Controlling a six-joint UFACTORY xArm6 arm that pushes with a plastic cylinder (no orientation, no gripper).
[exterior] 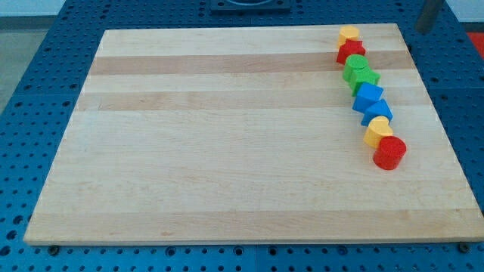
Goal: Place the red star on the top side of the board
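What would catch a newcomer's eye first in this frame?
A curving chain of coloured blocks runs down the view's right side of the pale wooden board, from a yellow block at the top edge to a red cylinder at the lower end. The red star sits second in the chain, just below the yellow block. A dark rod shows at the view's top right corner, off the board; my tip is its lower end.

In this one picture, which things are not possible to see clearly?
- My arm: the dark rod is cut off by the view's top edge; only its lower end shows.
- Red star: crowded between the yellow block and green blocks; outline too small.
- Two green blocks merge, shapes unclear.
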